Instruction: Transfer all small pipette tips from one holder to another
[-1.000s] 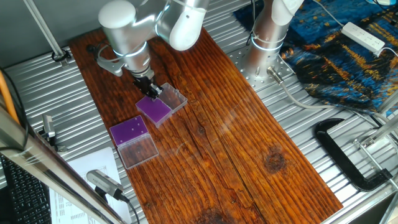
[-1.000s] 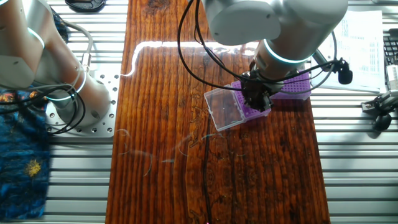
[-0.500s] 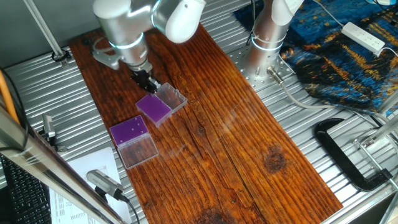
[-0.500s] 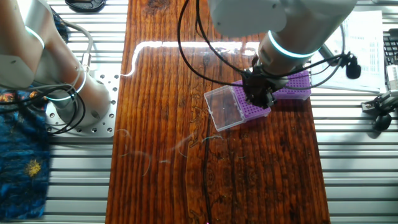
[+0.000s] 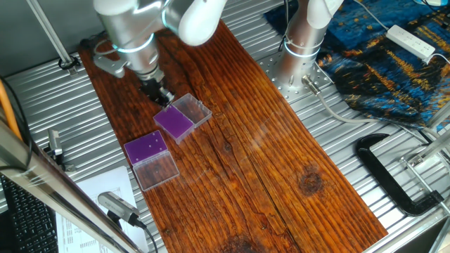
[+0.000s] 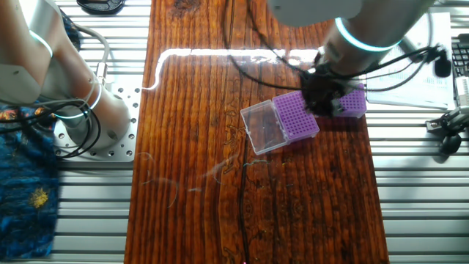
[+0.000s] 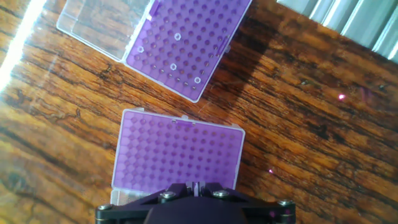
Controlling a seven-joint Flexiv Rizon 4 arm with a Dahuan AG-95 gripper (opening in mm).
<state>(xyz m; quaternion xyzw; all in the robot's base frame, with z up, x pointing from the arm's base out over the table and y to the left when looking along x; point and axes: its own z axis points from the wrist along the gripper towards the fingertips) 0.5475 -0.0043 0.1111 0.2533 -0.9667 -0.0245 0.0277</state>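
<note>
In the hand view, the far purple holder carries several small pipette tips, seen as pale rings. Its clear lid lies open beside it. The near purple holder shows only bare holes. My gripper hangs over the near holder's closest edge, shut on one whitish pipette tip. In the fixed views the gripper is raised between the lidded holder and the second holder. The tips are too small to make out there.
The holders sit on a dark wooden board laid on a ribbed metal table. My base stands at the back. A black clamp lies at the right, and papers at the left.
The gripper has lifted off the lidded holder and shifted toward the second holder. The holders have not moved.
</note>
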